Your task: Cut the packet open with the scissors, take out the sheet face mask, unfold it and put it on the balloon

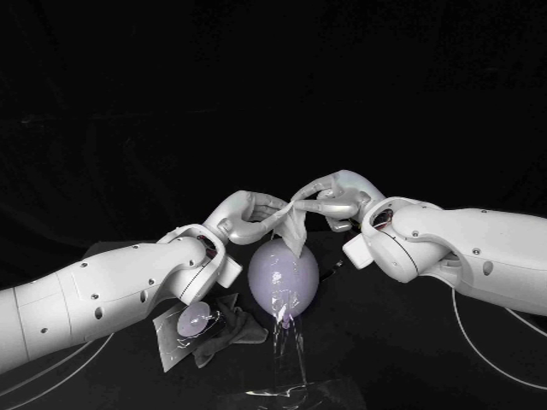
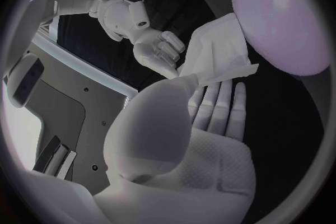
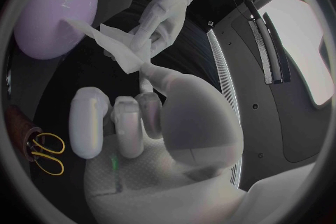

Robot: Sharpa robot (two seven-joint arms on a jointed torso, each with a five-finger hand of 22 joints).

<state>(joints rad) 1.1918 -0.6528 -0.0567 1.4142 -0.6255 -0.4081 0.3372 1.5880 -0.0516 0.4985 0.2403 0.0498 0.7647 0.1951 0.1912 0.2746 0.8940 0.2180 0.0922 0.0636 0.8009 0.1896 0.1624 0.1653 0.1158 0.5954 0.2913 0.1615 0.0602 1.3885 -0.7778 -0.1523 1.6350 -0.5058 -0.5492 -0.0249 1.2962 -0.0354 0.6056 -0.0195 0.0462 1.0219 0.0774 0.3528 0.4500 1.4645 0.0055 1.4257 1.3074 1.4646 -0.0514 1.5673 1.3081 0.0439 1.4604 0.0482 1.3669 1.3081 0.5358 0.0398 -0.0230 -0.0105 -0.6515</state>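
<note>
A white sheet mask, still partly folded, hangs in the air between my two hands just above the pale lilac balloon. My left hand pinches one side of it and my right hand pinches the other. In the left wrist view the mask spans from my left hand to the right hand, beside the balloon. The right wrist view shows the mask between my right hand and the left hand, near the balloon.
The balloon stands upright on a clear stand at the table's front middle. The cut packet lies on the table under my left forearm. Yellow-handled scissors stand in a brown holder on the right hand's side.
</note>
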